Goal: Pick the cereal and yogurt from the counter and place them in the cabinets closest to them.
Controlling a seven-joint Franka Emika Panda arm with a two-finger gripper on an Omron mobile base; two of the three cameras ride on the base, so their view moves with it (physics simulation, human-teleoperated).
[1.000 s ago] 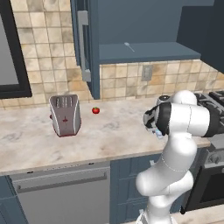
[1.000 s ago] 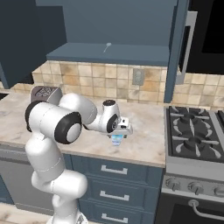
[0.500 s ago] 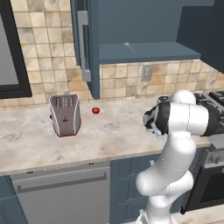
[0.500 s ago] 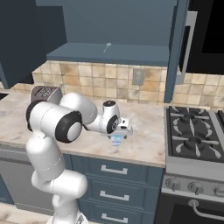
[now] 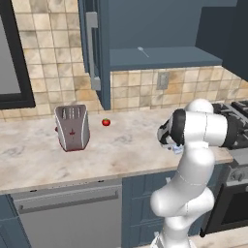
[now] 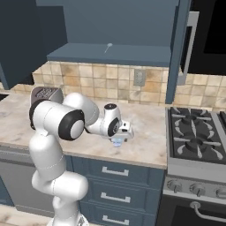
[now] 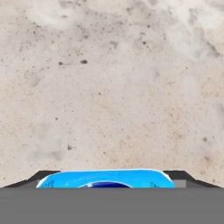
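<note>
A toaster [image 5: 71,127] stood at the left of the counter [image 5: 34,164], a small tomato [image 5: 106,122] just to its right. Further right, near the front edge by the stove [image 6: 196,137], the jaws [image 6: 118,140] straddled the yogurt [image 6: 117,142], its blue top [image 7: 105,178] between the fingertips.

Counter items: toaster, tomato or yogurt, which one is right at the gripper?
The yogurt, the light-blue and white cup between the gripper fingers near the counter's front edge. The toaster and red tomato sit far off near the backsplash.
</note>
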